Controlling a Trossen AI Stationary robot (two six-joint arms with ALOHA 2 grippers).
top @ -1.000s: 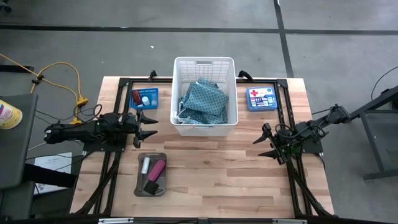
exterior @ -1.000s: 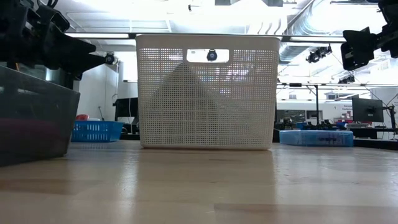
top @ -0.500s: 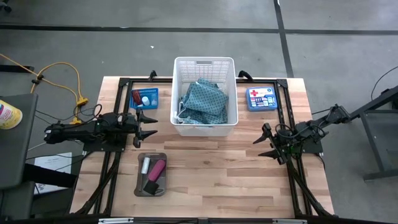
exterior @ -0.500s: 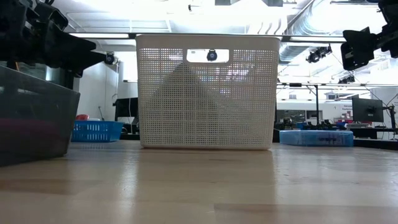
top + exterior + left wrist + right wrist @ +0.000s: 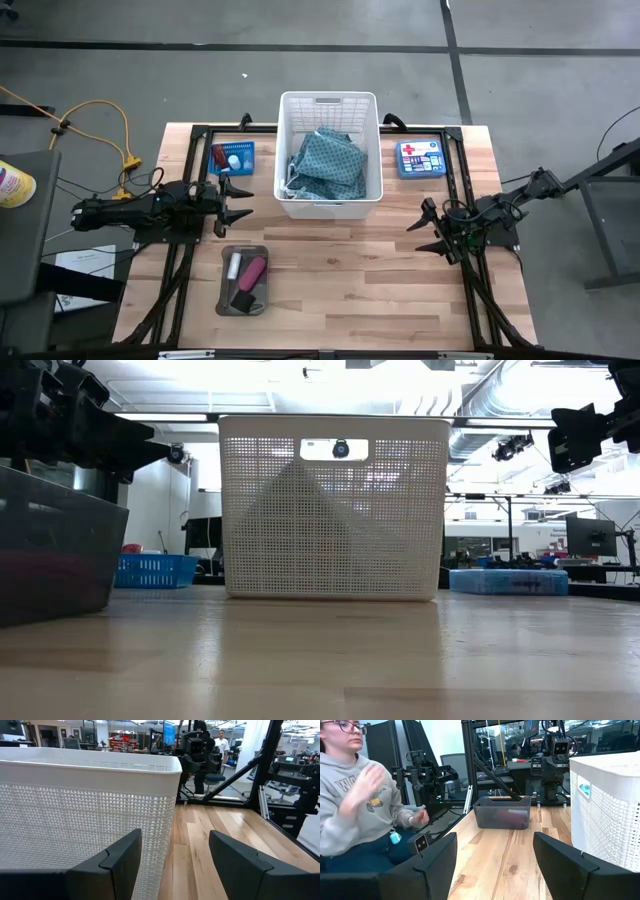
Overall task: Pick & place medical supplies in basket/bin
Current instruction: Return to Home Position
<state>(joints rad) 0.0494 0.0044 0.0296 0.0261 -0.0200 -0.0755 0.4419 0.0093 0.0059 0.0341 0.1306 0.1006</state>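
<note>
The teal dotted cloths (image 5: 327, 165) lie bunched inside the large white basket (image 5: 329, 102) at the table's far middle. Near the left front stands the grey tray (image 5: 243, 280), holding a pink cylinder (image 5: 253, 270), a white tube (image 5: 234, 265) and a black block (image 5: 243, 299). The small blue basket (image 5: 232, 158) at the far left holds small red-and-white pieces. My left gripper (image 5: 243, 203) hovers open at the table's left, level, beside the white basket (image 5: 90, 810). My right gripper (image 5: 420, 232) hovers open at the table's right, holding nothing.
A flat blue box with a red cross (image 5: 419, 158) lies at the far right. Bare wood spans the table's middle and front. In the right wrist view a person in a grey sweatshirt (image 5: 355, 800) sits beyond the table's edge, hands raised. Black frame rails run along both sides.
</note>
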